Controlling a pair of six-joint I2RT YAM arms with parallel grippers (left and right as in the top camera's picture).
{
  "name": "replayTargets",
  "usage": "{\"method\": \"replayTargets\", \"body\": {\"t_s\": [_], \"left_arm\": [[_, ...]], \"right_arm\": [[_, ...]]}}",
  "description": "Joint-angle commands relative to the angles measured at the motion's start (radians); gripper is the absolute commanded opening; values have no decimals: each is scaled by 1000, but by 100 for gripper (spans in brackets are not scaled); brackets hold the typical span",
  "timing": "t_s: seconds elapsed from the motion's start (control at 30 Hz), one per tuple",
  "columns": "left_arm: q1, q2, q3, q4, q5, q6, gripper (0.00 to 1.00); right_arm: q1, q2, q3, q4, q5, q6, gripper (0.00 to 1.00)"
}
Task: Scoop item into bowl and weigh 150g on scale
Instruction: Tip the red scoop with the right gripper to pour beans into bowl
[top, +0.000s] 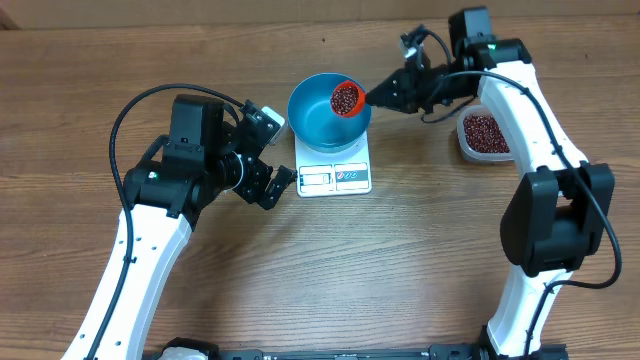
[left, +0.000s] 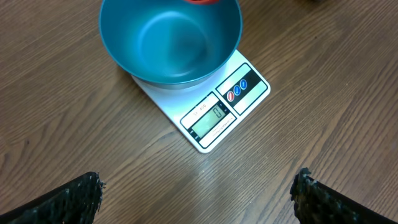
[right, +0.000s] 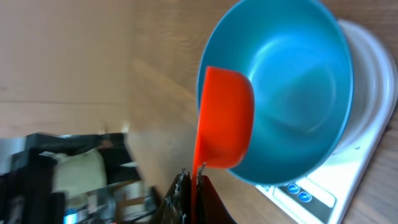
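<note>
bowl (top: 318, 120): on scale (top: 335, 178), empty | beans (top: 346, 98): scoopful above scale, rest in tub (top: 462, 138) right of scale | right gripper (right: 191, 193): clamped on scoop (right: 227, 118) | left gripper (left: 199, 208): wide, empty, left of scale | stage: nothing poured, weighing all ahead

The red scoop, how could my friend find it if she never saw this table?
Find the white scale near the middle of the wooden table, with the big blue bowl sitting on it. Over the bowl, by its rim, hangs the red scoop, held by the right pincer. It is the only small red cup here, and it is full of dark beans.
</note>
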Motion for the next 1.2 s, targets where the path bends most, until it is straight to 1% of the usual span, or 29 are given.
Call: {"method": "replayTargets", "body": {"t_s": [0.0,0.13,0.43,0.77,0.93,1.03,1.17], "left_arm": [[0,-3,10,0,-3,23,100],[0,-3,10,0,-3,23,99],[0,-3,10,0,-3,23,99],[0,-3,10,0,-3,23,100],[0,-3,10,0,-3,23,100],[0,-3,10,0,-3,23,100],[0,-3,10,0,-3,23,100]], "right_arm": [[47,-7,93,-42,214,0,4],[102,-9,150,-92,370,-5,4],[228,-14,239,-137,689,-4,4],[324,-18,246,-141,956,-8,4],[370,-18,251,-140,1073,-35,4],[424,-20,252,-139,1163,-84,4],[470,-20,252,-140,1254,-84,4]]}}
